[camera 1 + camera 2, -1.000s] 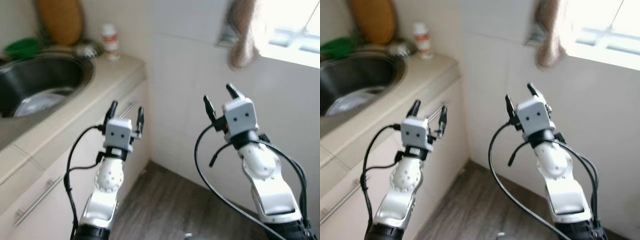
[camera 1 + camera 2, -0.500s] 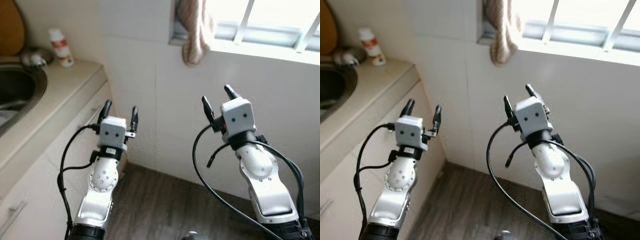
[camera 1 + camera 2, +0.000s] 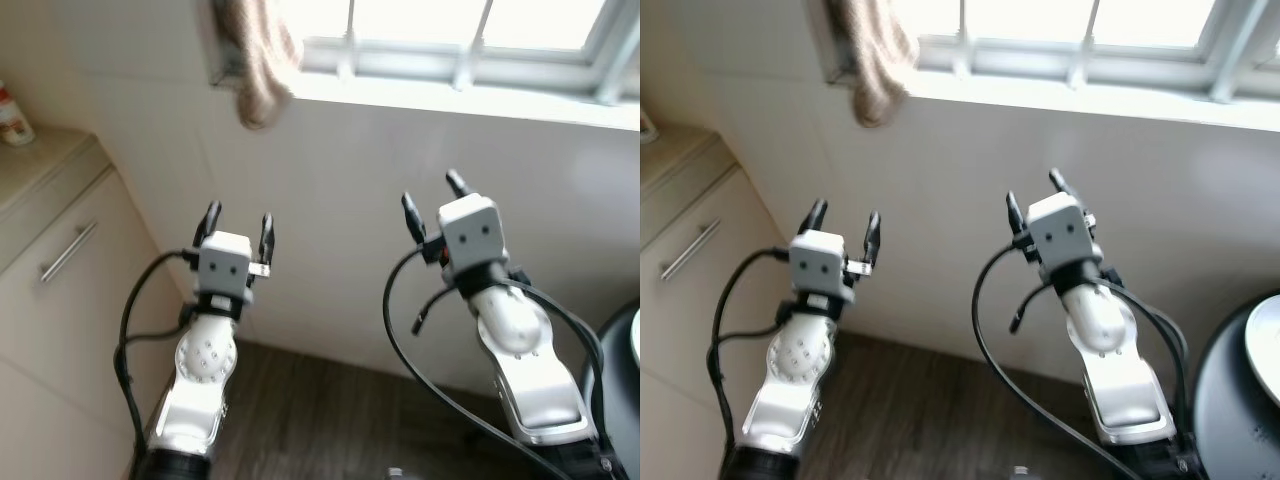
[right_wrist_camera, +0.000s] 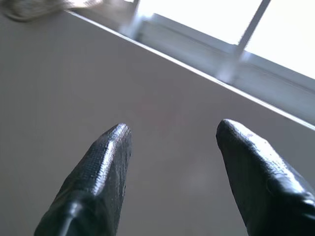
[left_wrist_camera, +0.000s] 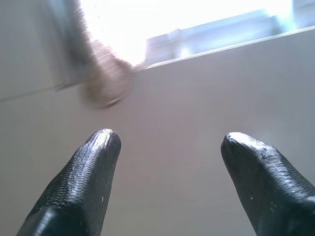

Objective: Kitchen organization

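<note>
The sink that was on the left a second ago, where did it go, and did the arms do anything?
The camera swung right, so the sink slid out past the left edge; the cloth by the window drifted leftward in view too. Nothing was grabbed or released. The left tool and right tool stay raised, open and empty, facing the white wall.

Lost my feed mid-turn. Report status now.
Left pincer open, empty, raised. Right pincer open, empty, raised. Facing tiled wall under window; cloth hangs there. Cabinet on left. Nothing between pincers.
</note>
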`<state>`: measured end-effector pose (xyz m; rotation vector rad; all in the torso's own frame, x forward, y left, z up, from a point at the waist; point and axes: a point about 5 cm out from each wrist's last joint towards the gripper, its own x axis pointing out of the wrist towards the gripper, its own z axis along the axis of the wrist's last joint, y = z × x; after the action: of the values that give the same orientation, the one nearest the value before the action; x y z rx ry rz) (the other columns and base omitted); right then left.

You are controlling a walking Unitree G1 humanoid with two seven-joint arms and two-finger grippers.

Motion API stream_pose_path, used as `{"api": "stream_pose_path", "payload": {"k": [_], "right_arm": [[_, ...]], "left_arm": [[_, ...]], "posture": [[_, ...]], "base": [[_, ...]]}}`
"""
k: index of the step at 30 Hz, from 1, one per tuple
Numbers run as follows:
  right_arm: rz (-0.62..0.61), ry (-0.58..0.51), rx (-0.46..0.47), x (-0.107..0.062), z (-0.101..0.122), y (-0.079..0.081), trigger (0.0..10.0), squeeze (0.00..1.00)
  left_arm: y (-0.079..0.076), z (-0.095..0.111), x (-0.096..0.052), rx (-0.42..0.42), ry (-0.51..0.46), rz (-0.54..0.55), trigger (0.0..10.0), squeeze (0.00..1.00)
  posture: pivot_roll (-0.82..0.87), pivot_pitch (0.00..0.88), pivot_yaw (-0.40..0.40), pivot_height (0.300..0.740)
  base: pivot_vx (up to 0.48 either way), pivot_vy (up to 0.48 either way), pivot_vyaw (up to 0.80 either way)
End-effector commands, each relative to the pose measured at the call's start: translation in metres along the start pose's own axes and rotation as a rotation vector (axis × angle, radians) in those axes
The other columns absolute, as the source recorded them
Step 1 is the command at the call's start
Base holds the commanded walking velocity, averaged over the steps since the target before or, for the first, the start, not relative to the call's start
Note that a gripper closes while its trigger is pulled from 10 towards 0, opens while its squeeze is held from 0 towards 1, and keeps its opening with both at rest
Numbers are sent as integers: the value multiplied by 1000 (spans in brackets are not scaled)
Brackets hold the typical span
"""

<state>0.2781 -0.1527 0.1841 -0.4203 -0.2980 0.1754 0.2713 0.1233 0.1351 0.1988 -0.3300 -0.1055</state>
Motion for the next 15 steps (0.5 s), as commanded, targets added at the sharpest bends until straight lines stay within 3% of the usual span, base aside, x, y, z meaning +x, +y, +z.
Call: {"api": "stream_pose_path", "payload": {"k": [1,6,9,13,15], "right_arm": [[-3,-12,-6,2,4,1,10000,0],[-8,-2,-8,2,2,0,10000,0],[-35,33,-3,2,-3,-3,10000,0],[-171,124,77,3,-16,-20,10000,0],[-323,226,178,1,-29,-37,10000,0]], "left_arm": [[6,1,1,18,-4,11,10000,0],[6,0,1,18,-2,12,10000,0],[6,1,1,12,-5,16,10000,0],[6,1,2,12,-5,16,10000,0],[6,0,2,13,-2,15,10000,0]], "posture": [[-188,0,18,740],[-188,0,18,740],[-190,0,19,740],[-190,0,18,740],[-189,0,18,740]], "base": [[0,-480,0],[0,-480,0],[0,0,0],[0,0,0],[0,0,-800]]}}
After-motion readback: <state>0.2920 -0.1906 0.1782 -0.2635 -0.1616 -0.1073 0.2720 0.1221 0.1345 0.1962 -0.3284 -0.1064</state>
